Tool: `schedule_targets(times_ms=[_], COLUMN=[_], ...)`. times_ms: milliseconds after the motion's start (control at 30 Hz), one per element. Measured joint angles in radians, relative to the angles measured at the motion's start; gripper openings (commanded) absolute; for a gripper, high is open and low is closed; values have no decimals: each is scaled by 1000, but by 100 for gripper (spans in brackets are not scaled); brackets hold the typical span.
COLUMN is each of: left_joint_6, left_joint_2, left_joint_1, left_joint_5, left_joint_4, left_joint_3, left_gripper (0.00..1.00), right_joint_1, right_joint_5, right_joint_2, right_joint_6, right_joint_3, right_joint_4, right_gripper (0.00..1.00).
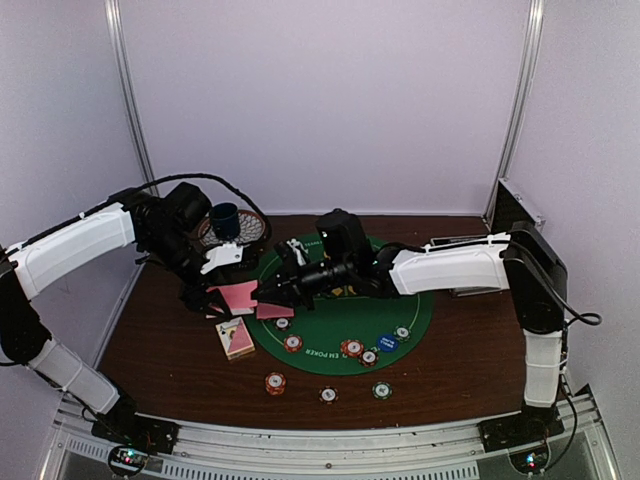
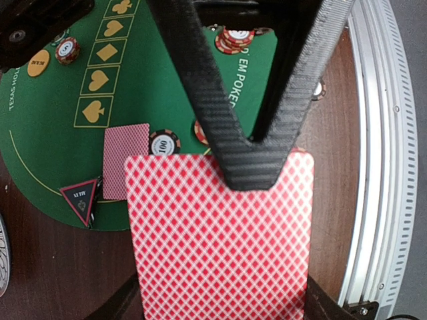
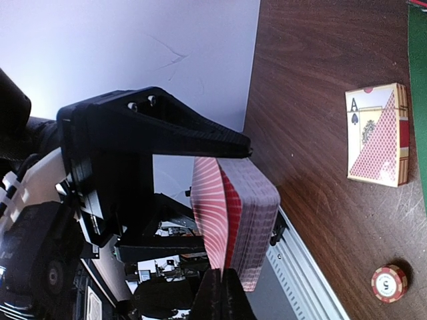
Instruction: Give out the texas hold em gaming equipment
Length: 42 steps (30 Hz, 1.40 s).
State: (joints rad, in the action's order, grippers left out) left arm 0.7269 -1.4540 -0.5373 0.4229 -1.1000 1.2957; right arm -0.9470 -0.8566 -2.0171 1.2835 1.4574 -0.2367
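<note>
- My left pincer [image 1: 222,297] is clamped across the thick deck of pink-backed, diamond-patterned playing cards [image 2: 220,240]. It holds the deck in the air over the dark brown wooden table [image 1: 450,370], just off the left rim of the round green felt mat [image 1: 415,312].
- My right pincer [image 3: 223,283] is pressed together at the deck's lower edge. I can't tell whether a single card sits between the pads, because the tips mask it.
- I judge the cards light, thin, glossy and springy (the top one bows away from the stack in the right wrist view), so they will slide over each other. A stack wants a squeeze across its long side edges, and one card wants a nip at a free corner.
- The small round striped poker chips [image 1: 292,343] look like rigid, smooth discs lying flat, best taken across the rim.
- The rectangular cardboard card box [image 3: 377,133] lies flat on the wood, stiff and square-cornered.
</note>
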Motion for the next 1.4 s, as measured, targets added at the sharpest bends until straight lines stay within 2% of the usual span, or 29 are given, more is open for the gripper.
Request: schedule_targets(times_ms=[600,867,1000,1133,1400], left_joint_6=[-1,-4,-4,-6,-14], left_joint_2=[0,1,1,2,3], left_joint_1=[0,0,0,0,0], left_joint_5=[-3,-17,-18,-17,-17], left_joint_4=[28,21,20,16,2], left_joint_3=[0,0,0,0,0], left_gripper=[0,0,0,0,0], right_joint_1=[61,208,308,398,529], right_joint_5=[-27,-45,-60,-68,-47], right_joint_2=[76,125,129,84,-177], right_joint_6=[68,46,-29,-167,-398], right_joint_3=[-145,-179,-144,-6,339], right_joint_4=[-129,-106,9,206,520], right_gripper=[0,0,0,0,0])
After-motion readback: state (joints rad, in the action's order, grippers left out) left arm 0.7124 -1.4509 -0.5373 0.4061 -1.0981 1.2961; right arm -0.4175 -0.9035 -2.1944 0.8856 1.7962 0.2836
